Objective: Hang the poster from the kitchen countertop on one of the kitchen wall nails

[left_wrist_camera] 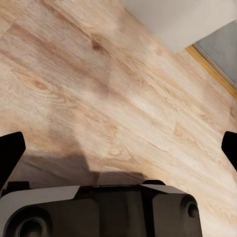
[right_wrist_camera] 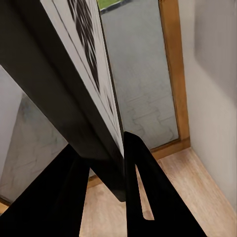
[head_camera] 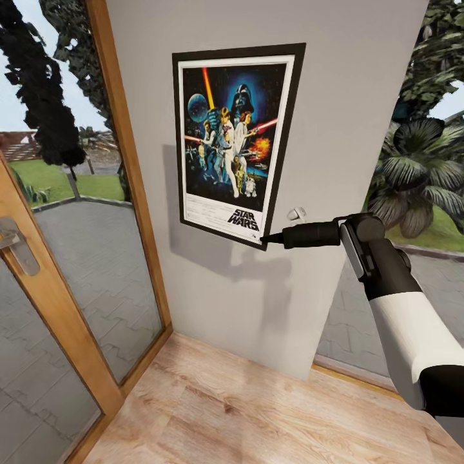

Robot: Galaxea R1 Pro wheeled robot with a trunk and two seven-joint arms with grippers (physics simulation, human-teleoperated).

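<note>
The Star Wars poster (head_camera: 235,142) is held upright in the air in front of the grey wall section (head_camera: 258,290), slightly tilted, its black frame and white border in full sight. My right gripper (head_camera: 265,239) is shut on the poster's lower right corner, the arm reaching in from the right. In the right wrist view the two dark fingers (right_wrist_camera: 140,187) clamp the frame's edge (right_wrist_camera: 74,113). A small white wall nail or hook (head_camera: 296,213) juts out just right of the poster's bottom corner. My left gripper (left_wrist_camera: 118,148) hangs open above the wooden floor (left_wrist_camera: 113,98). The kitchen countertop is out of view.
A wood-framed glass door (head_camera: 38,270) with a metal handle (head_camera: 16,241) stands at the left. Glass panes flank the wall section, with paving and plants outside. Light wooden floor (head_camera: 245,412) spreads below.
</note>
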